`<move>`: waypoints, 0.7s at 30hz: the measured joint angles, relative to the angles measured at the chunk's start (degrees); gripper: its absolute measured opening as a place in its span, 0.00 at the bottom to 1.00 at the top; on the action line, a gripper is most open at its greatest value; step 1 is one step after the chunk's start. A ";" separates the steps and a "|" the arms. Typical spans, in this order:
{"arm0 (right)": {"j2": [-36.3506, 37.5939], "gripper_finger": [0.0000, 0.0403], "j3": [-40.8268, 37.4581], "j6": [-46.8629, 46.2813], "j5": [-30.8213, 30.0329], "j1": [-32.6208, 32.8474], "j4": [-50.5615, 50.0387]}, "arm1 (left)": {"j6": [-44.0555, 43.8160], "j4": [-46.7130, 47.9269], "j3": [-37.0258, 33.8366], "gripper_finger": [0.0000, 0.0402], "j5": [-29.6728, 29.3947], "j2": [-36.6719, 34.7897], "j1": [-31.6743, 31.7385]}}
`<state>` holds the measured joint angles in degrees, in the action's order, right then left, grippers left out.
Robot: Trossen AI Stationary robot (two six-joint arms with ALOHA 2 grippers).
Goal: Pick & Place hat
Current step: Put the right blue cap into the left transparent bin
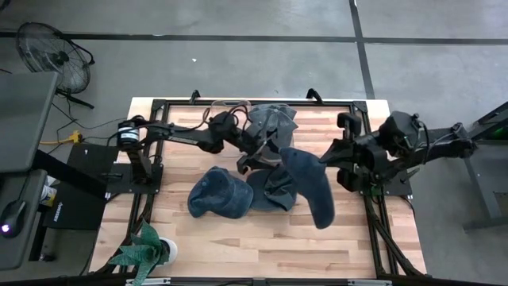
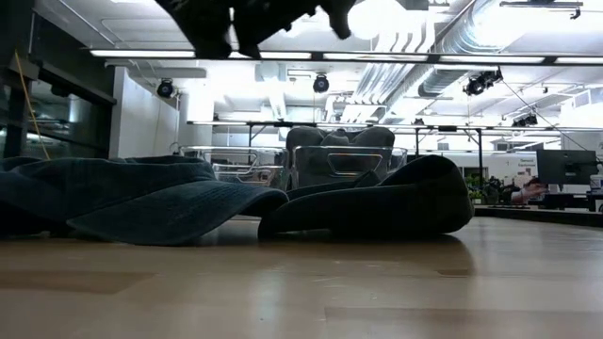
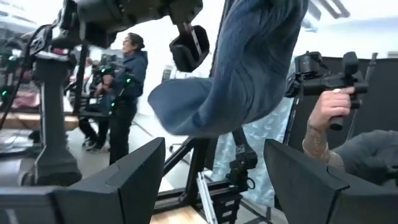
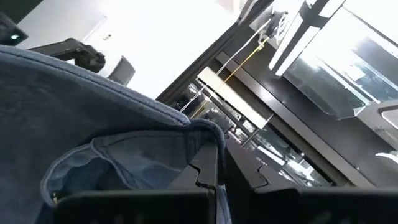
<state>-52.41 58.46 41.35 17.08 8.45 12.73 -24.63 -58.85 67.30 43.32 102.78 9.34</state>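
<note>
Nearest the low camera I've got two hats on the table: a flat one (image 2: 141,198) and a domed one (image 2: 386,198) just beside it, touching at the brims. From above they're the pair in the middle of the table.

Third hat (image 1: 308,184) is the one I'm carrying. The right gripper (image 1: 329,159) is clamped on its edge, with fabric pinched between the fingers in the right wrist view, and the hat hangs off the table.

The left gripper (image 1: 252,159) sits just beside the raised hat with its jaws spread wide and nothing in them.

Farther back there's a clear bin (image 2: 349,162) with more hats piled in it. Can't count those, at least two.

What worries me is that it's only an edge grip, so the hat could slip out, or swing and drag across the two below, or brush the left arm since they're so close. Also one plant (image 1: 143,251) at the table's edge and one fan (image 1: 51,52) on the floor.
</note>
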 joint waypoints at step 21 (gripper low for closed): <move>-0.17 0.01 0.09 -3.72 0.04 -0.13 1.81 | 5.49 0.30 3.66 0.67 -3.82 1.42 -0.33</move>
<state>-52.58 58.54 37.64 17.12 8.32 14.55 -19.14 -58.55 70.95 39.50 104.20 9.02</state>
